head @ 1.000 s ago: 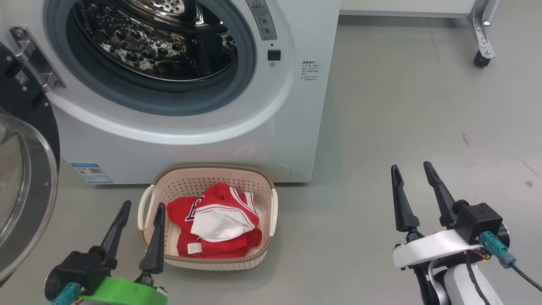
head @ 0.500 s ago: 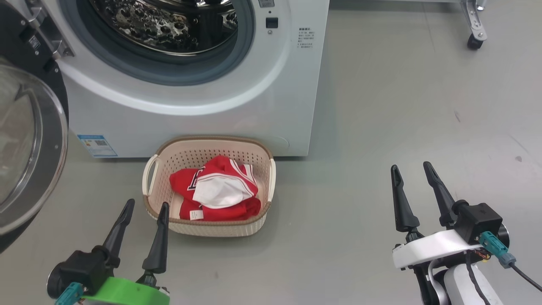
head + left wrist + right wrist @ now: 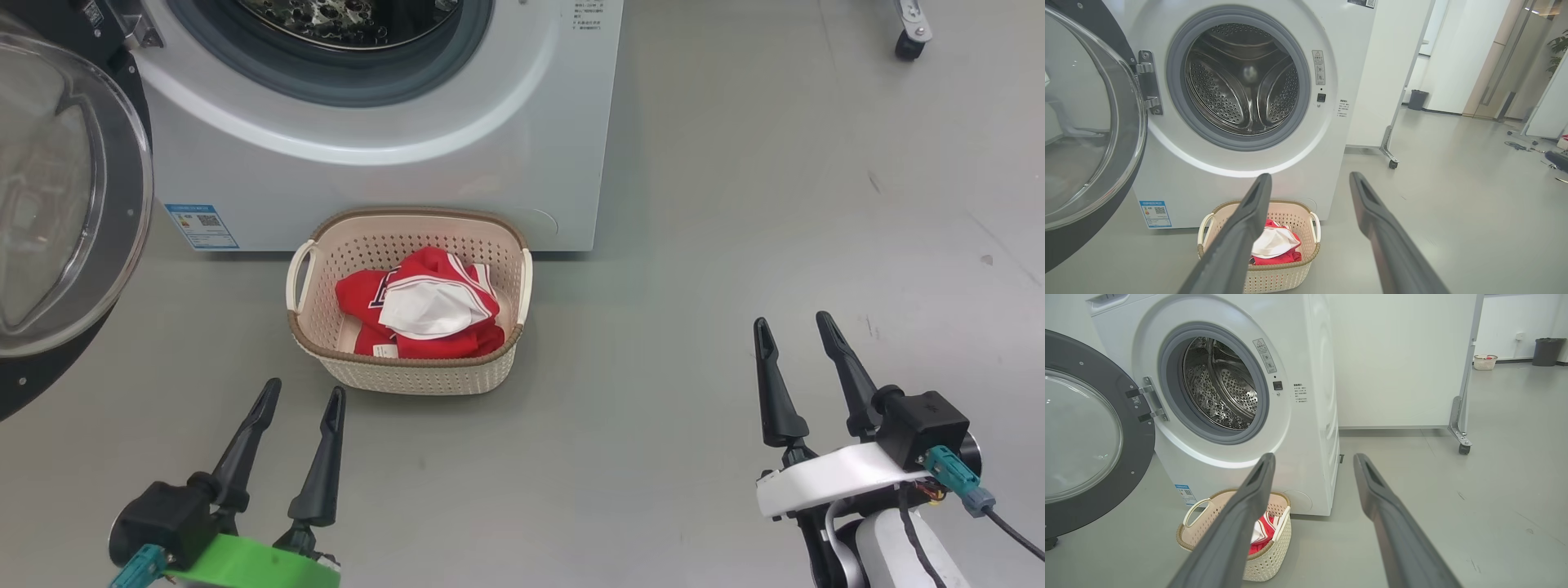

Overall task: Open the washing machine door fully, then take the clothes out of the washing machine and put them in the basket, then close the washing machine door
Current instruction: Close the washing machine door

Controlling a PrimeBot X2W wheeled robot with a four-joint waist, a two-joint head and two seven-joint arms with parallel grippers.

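- Grey floor: basket, holding clothes, lies lengthwise along washing machine front.
- Washing machine door: hinged open leftward.
- Left gripper, right gripper: spread wide, empty.

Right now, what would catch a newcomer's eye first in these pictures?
The bright red and white clothes heaped in the cream basket on the floor, just in front of the washing machine. Then the washing machine door, swung wide open at the left, baring the shiny steel drum.
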